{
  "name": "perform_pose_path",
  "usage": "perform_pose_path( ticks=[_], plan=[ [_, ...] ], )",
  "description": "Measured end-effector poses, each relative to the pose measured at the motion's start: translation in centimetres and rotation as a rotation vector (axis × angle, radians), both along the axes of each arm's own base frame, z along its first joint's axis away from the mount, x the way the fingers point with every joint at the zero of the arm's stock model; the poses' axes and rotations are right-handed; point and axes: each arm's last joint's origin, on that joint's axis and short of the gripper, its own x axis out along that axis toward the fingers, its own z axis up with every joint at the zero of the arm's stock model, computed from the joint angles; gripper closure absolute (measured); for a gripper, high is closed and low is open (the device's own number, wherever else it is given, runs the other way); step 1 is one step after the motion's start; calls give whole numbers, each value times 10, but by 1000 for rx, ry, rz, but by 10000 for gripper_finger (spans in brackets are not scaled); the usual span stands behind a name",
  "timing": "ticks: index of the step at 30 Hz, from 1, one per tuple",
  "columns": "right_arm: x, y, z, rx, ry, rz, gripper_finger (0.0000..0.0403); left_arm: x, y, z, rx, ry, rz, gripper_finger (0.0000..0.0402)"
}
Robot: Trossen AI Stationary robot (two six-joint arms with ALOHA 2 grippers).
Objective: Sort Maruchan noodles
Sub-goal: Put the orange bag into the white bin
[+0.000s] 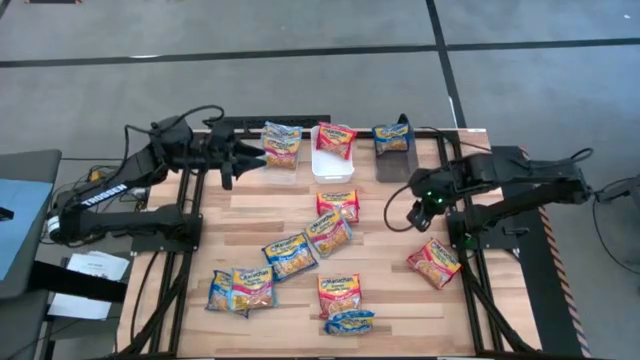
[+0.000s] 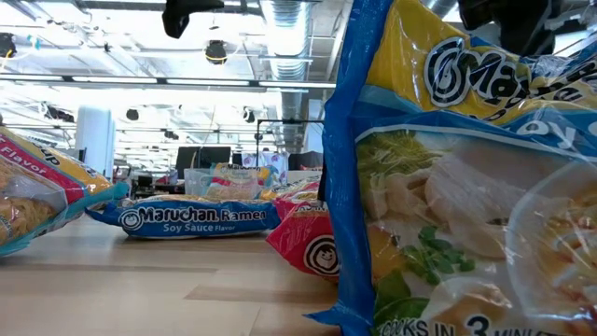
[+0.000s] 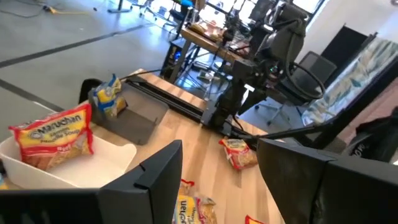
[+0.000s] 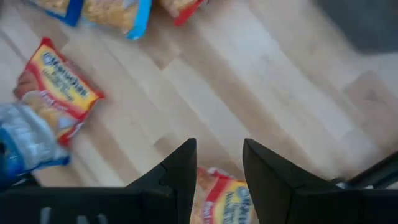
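Wooden planks form the table [image 1: 400,300] where Maruchan noodles lie scattered, ringed by grey floor and black frame rails. Three bins line the far edge: the clear bin [image 1: 281,165] holds a blue-edged packet [image 1: 281,144], the white bin [image 1: 333,160] a red packet [image 1: 335,139], and the grey bin [image 1: 395,160] a blue packet [image 1: 393,135].

Over the table's right side the right gripper [image 1: 420,210] hangs with its fingers [image 4: 180,171] apart and nothing between them. Directly beneath, in the right wrist view, a red-trimmed packet [image 4: 227,199] shows through the gap; in the high view this appears to be the red packet [image 1: 434,262] lying tilted near the right edge, just toward the near side of the gripper. The right arm is plainly the nearer one, and a short descent looks like the likely move, with the fingers needing to straddle the packet's narrow width.

By the clear bin, the left gripper [image 1: 232,160] waits, fingers [image 3: 155,180] spread and empty. Most remaining packets [image 1: 300,250] lie in the table's centre and near half, well apart from both arms.
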Motion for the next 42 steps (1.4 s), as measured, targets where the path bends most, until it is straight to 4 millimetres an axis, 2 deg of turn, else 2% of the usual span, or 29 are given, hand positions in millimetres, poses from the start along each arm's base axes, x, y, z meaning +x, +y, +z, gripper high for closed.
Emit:
perform_pose_path(
  ticks=[8,14,20,26,31,36,39,42],
  plan=[
    [9,16,-8,88,55,-150,249,1,-4,0,-5,1,-48,207],
    [10,31,-18,150,205,-220,249,2,-5,-1,-16,4,-89,207],
    [13,49,-32,182,405,-180,240,2,-6,-1,-8,9,-109,207],
    [19,74,-45,199,532,-152,200,1,-7,-3,0,23,-143,207],
    [22,97,-57,193,589,-123,169,1,-8,-3,7,28,-181,207],
    [20,115,-72,192,577,-140,164,1,-8,-4,4,33,-181,207],
    [13,121,-87,240,513,-177,163,1,-8,-4,4,34,-181,207],
    [-2,120,-99,239,520,-254,163,1,-8,-4,4,34,-181,207]
  ],
)
